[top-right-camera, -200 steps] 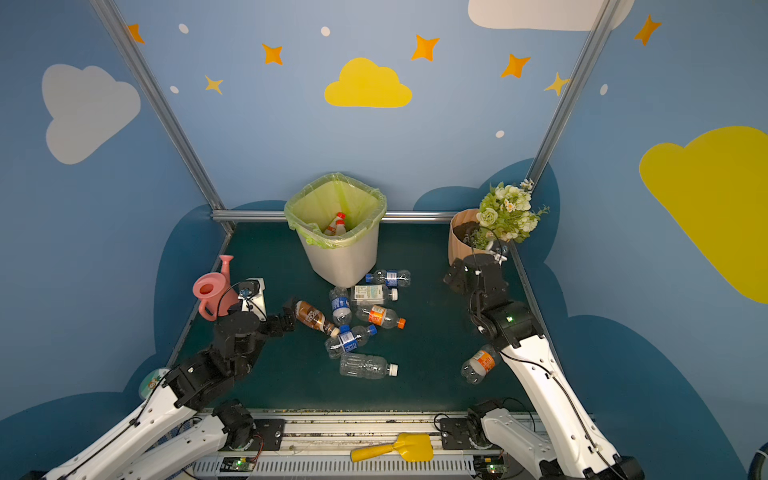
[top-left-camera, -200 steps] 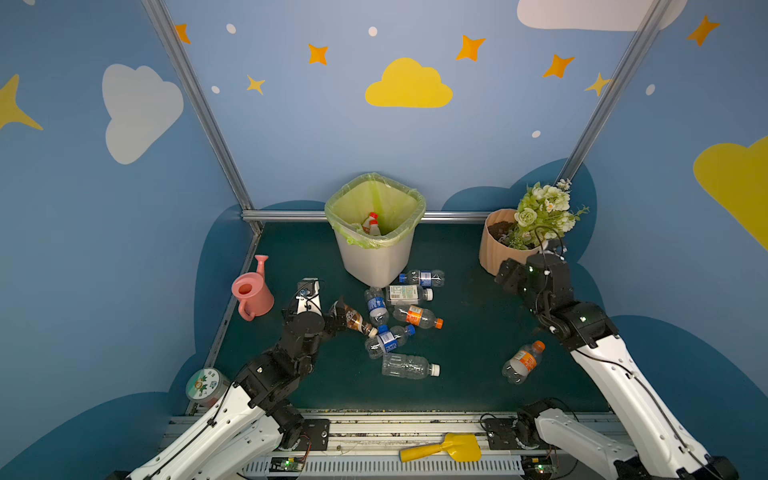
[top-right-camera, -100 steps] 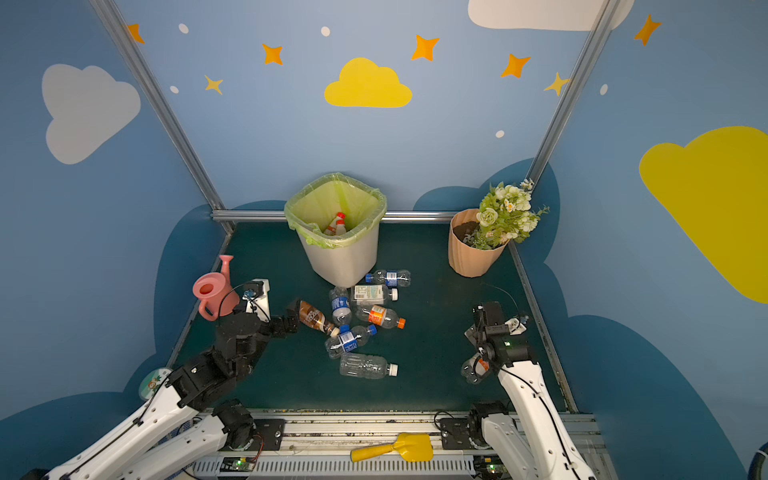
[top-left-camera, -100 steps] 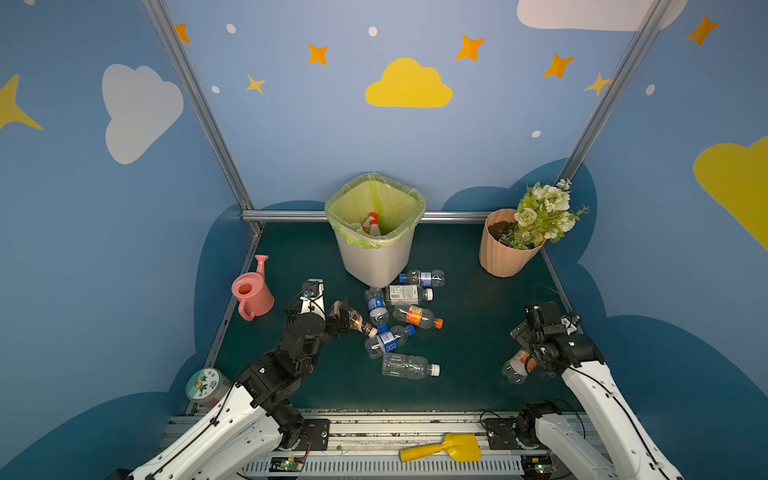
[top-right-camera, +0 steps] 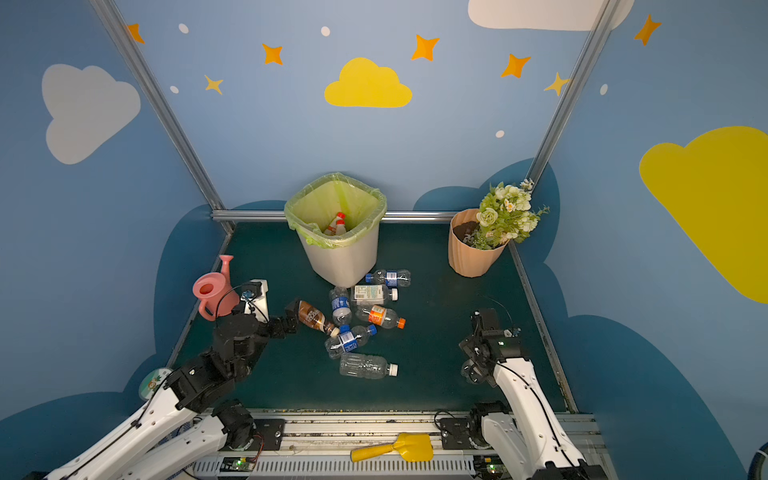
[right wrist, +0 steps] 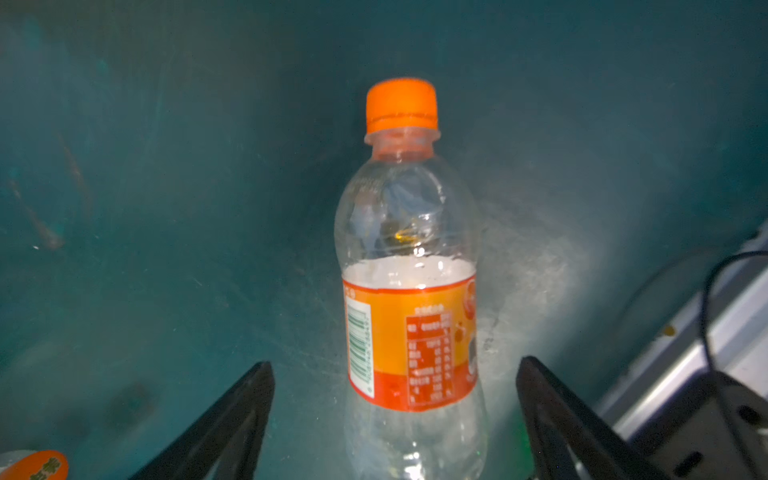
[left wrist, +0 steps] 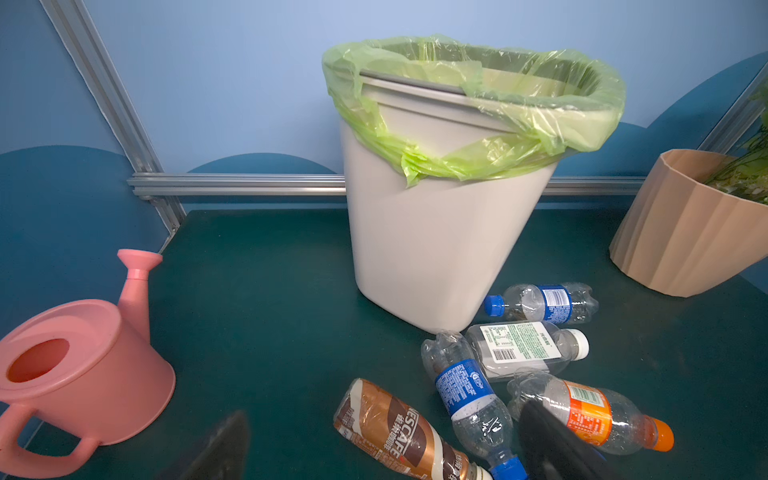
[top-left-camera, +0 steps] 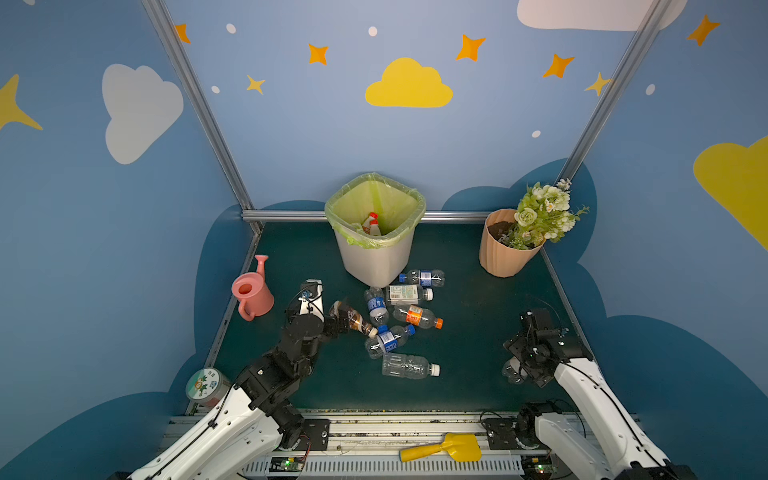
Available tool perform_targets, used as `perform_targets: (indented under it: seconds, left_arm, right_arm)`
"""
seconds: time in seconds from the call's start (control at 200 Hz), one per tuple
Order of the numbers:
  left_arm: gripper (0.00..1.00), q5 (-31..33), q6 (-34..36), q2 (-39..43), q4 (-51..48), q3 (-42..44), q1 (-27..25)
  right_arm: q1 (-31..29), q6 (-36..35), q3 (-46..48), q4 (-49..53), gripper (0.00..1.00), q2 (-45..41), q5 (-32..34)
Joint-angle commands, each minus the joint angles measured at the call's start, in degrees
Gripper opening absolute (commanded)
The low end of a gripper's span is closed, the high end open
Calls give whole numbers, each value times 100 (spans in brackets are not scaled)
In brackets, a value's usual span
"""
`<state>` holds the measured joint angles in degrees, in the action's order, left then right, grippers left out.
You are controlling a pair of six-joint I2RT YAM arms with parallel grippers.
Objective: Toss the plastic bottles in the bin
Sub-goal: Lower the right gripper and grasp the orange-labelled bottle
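counter (top-left-camera: 469, 299): dark green, scuffed; metal rails at back + front.
room: blue walls (top-left-camera: 299, 137) w/ painted clouds + stars.
extras: pink watering can (top-left-camera: 249, 293) at left edge; peach flowerpot (top-left-camera: 505, 253) back right; yellow scoop (top-left-camera: 442, 451) on front rail.
bin (top-left-camera: 376, 257): back middle of counter, green bag folded over rim; two red-capped bottles (top-left-camera: 371, 222) inside.
loose bottles (top-left-camera: 405, 309): cluster lying on counter just in front of bin.
left arm: low, reaching fwd from front left toward the cluster.
left fingers (left wrist: 552, 444): wide apart; brown bottle (left wrist: 399, 432) lies between them, no contact seen.
right arm: folded down at front right, wrist aimed at counter.
right fingers (right wrist: 557, 419): apart, either side of orange-label bottle (right wrist: 411, 332); gaps both sides, bottle flat on counter, well apart from the cluster.
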<state>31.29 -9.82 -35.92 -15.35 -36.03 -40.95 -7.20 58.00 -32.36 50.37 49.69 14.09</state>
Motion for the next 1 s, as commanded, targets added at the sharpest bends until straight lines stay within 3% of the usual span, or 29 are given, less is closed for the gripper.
perform_targets:
  seconds: [0.0, 0.11, 0.275, 0.551, 0.756, 0.996]
  left_arm:
    - [100, -43, 33, 5, 86, -4, -10]
    - [100, -44, 8, 41, 63, 7, -10]
    - [100, -13, -28, 127, 4, 9, -5]
    - [100, 44, -18, 199, -91, -31, -8]
    - [100, 70, -39, 278, -136, -27, -14]
    - [100, 44, -89, 276, -131, -18, -10]
  right_arm:
    - [34, -119, 122, -356, 89, 163, -455]
    - [28, -303, 129, -442, 86, 375, -680]
    - [31, -433, 235, -720, 70, 514, -826]
    - [39, -588, 312, -1139, 67, 955, -1253]
    - [24, -647, 241, -1345, 48, 949, -1321]
    - [17, -1240, -121, -1592, 45, 517, -1376]
